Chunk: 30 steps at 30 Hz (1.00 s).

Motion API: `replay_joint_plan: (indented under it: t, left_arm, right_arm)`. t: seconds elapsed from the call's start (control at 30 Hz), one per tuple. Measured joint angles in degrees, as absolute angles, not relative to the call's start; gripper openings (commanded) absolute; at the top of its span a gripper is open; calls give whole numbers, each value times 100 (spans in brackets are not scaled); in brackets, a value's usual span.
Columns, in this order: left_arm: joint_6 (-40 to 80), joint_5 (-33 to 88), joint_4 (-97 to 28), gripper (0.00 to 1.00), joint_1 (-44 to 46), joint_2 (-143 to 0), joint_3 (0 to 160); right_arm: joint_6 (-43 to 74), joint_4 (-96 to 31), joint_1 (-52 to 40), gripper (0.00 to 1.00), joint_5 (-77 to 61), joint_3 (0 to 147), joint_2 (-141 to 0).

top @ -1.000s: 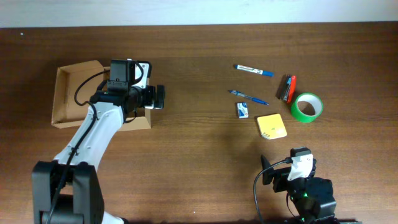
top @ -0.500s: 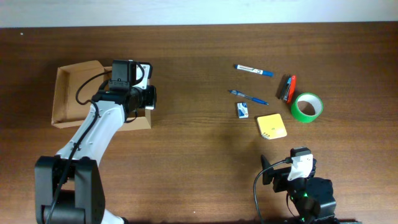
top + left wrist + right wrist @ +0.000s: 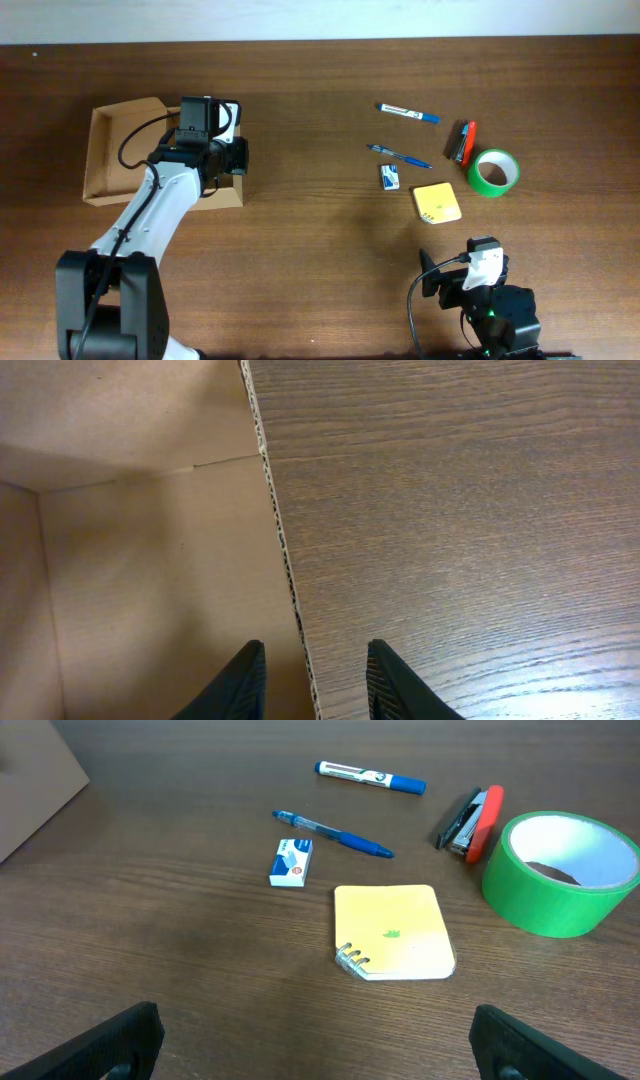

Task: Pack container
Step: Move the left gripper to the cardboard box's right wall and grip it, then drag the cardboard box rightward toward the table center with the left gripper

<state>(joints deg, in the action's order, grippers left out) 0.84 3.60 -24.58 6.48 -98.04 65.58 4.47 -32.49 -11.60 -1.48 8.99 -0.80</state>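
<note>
The container [image 3: 112,150], a shallow tan cardboard box, lies open at the table's left. My left gripper [image 3: 238,158] is at its right wall. In the left wrist view its two fingers straddle that wall's corrugated edge [image 3: 285,560]: one finger over the box floor, the other over the table. The left gripper [image 3: 312,660] has narrowed, with a gap showing on each side of the wall. My right gripper [image 3: 320,1040] stands wide open and low over bare wood near the front edge, holding nothing. The box interior that I see is empty.
At the right lie a blue marker [image 3: 407,113], a blue pen [image 3: 400,156], a red stapler [image 3: 461,142], a green tape roll [image 3: 493,172], a yellow spiral notepad [image 3: 437,203] and a small blue-white box [image 3: 389,177]. A corner of the container [image 3: 35,780] shows in the right wrist view.
The left gripper's jaws have closed from wide open to a narrow gap around the container's right wall. The right arm has not moved.
</note>
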Motion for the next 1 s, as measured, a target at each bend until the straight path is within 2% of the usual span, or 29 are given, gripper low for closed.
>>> replay_joint_plan:
  t: [0.2,0.33,0.7,1.0]
  left_arm:
    - [91,252,-2456,20,663,-9931,6558]
    - [84,239,-2458,2,670,-10042,6558]
    - [32,143,-2624,2,937,-10042,6657]
    - [-947,152,-2814,2,2185,-10040,7091]
  right_arm:
    - [447,-3249,-1160,99,-148,899,-80]
    - [447,-3247,-1160,99,-148,899,-80]
    - [445,-3247,-1160,99,-148,899,-80]
    - [447,-3247,-1160,99,-148,899,-80]
